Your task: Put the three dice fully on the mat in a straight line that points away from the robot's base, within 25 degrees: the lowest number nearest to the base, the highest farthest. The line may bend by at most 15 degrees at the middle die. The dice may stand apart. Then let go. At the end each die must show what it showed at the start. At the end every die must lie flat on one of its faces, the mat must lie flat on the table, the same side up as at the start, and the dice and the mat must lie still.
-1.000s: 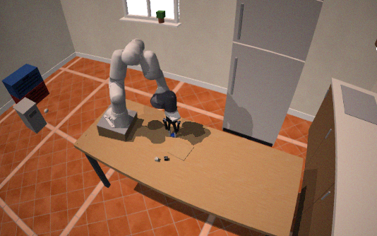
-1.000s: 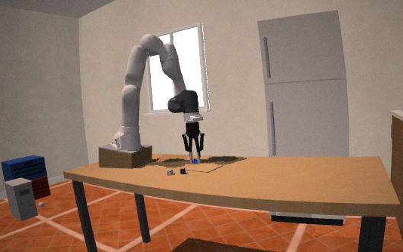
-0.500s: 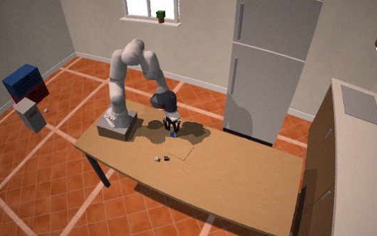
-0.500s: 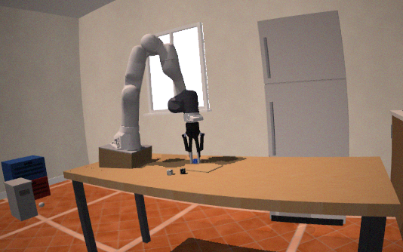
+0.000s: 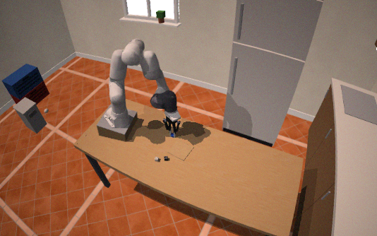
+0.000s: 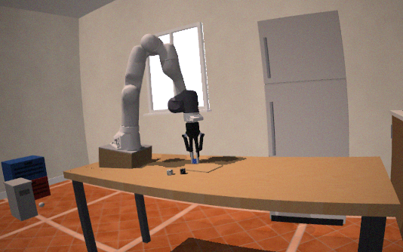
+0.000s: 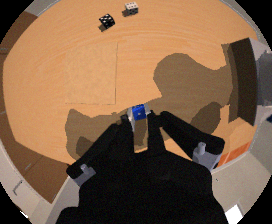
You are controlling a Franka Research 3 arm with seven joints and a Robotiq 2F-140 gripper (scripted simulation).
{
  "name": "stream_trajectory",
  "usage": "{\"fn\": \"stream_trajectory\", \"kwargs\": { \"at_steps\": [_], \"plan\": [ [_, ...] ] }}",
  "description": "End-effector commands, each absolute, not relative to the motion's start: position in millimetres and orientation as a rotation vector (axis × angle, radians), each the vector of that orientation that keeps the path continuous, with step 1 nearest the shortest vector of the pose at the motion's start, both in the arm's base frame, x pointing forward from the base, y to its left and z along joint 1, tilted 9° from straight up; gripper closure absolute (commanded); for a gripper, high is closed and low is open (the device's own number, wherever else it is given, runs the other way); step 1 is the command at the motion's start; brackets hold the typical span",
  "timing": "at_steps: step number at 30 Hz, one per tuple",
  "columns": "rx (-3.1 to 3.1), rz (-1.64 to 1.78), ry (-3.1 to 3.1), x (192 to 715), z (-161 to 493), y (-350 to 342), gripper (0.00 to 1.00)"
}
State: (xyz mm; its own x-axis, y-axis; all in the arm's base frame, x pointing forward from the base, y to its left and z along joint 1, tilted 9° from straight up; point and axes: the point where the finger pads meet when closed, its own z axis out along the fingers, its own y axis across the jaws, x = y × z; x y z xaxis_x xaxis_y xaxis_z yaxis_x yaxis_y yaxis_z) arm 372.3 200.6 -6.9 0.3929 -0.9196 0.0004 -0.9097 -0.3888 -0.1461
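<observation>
My gripper [image 5: 172, 133] [image 6: 194, 157] [image 7: 139, 110] points straight down, shut on a small blue die [image 5: 172, 135] [image 6: 194, 161] [image 7: 139, 112] between its fingertips. It holds the die low over the bare table, just off the far, base-side corner of the thin tan mat [image 5: 183, 150] [image 6: 206, 168] [image 7: 90, 76], which lies flat on the table. A white die [image 5: 157, 159] [image 6: 170, 172] [image 7: 130, 8] and a black die [image 5: 166, 158] [image 6: 183, 171] [image 7: 106, 22] lie side by side on the bare table, just off the mat's near corner.
The wooden table [image 5: 226, 177] [image 6: 280, 181] carries the robot's base block [image 5: 116, 128] [image 6: 124, 156] at its left end. A fridge [image 5: 265, 71] stands behind the table, and a counter [image 5: 361, 148] stands to the right.
</observation>
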Motion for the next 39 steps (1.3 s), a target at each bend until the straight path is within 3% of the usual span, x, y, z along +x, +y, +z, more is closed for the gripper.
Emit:
{"fn": "stream_trajectory", "kwargs": {
  "at_steps": [1, 28, 39],
  "plan": [
    [-2.518, -0.126, 1.653, 374, -6, 201, 0.87],
    [-2.518, -0.126, 1.652, 374, -5, 201, 0.87],
    [-2.518, -0.126, 1.653, 370, 24, 200, 0.87]
  ]
}}
